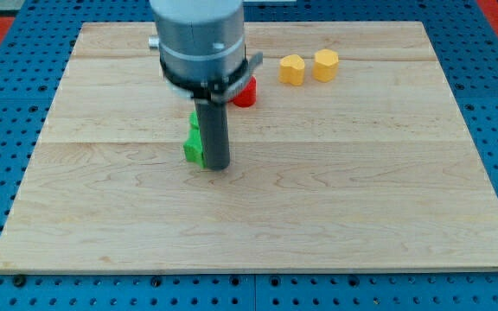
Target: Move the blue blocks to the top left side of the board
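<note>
No blue blocks show anywhere on the board [335,216], so the task's own pieces are either hidden behind the arm's grey body [199,39], which covers the board's middle at about twelve o'clock, or they sit somewhere I cannot tell from this view; the top left corner, at ten to eleven o'clock from the board's centre, holds nothing I can see. My tip [219,166] rests on the wood a little toward nine o'clock from the centre, touching or just beside the green block [195,147], which lies at nine o'clock from the tip and runs up behind the rod. A red block [245,92] peeks out from under the grey body at about one o'clock from the tip, and two yellow blocks, one [291,70] just beside the other [325,65], sit well apart toward two o'clock. There are no fingers on this rig, only the plain rod, so nothing is being held or squeezed. To do this step well, I judge the tip should first come away from the green block without dragging it, then get round to the far side of any blue block from that corner, and push slowly through its middle so it slides straight instead of spinning off
</note>
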`<state>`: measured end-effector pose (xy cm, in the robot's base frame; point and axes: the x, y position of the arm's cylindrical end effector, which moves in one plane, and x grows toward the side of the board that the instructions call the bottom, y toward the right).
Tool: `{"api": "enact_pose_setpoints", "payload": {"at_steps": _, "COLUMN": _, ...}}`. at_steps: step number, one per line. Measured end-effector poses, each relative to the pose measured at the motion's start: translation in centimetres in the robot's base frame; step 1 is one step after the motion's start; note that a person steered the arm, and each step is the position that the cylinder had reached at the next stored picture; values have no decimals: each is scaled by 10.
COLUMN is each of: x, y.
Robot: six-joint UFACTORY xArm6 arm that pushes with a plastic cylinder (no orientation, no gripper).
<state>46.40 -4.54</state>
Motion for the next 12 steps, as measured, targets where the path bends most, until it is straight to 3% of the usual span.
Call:
{"api": "enact_pose_setpoints", "payload": {"at_steps": 1, "x": 43, "y": 49}}
{"api": "enact_pose_setpoints", "payload": {"at_steps": 3, "x": -33, "y": 282}}
{"api": "enact_pose_setpoints", "payload": {"at_steps": 4, "x": -108, "y": 347}}
{"api": "enact_pose_setpoints", "payload": {"at_steps": 5, "x": -183, "y": 311}}
{"api": "enact_pose_setpoints", "payload": {"at_steps": 6, "x": -220, "y": 239}}
{"api": "enact_pose_setpoints", "payload": {"at_steps": 9, "x": -218, "y": -37}}
{"api": "enact_pose_setpoints", "payload": {"at_steps": 10, "x": -218, "y": -97}}
{"api": "enact_pose_setpoints", "payload": {"at_steps": 11, "x": -218, "y": -95}}
{"api": "enact_pose_setpoints", "payload": {"at_steps": 12, "x": -218, "y": -19}}
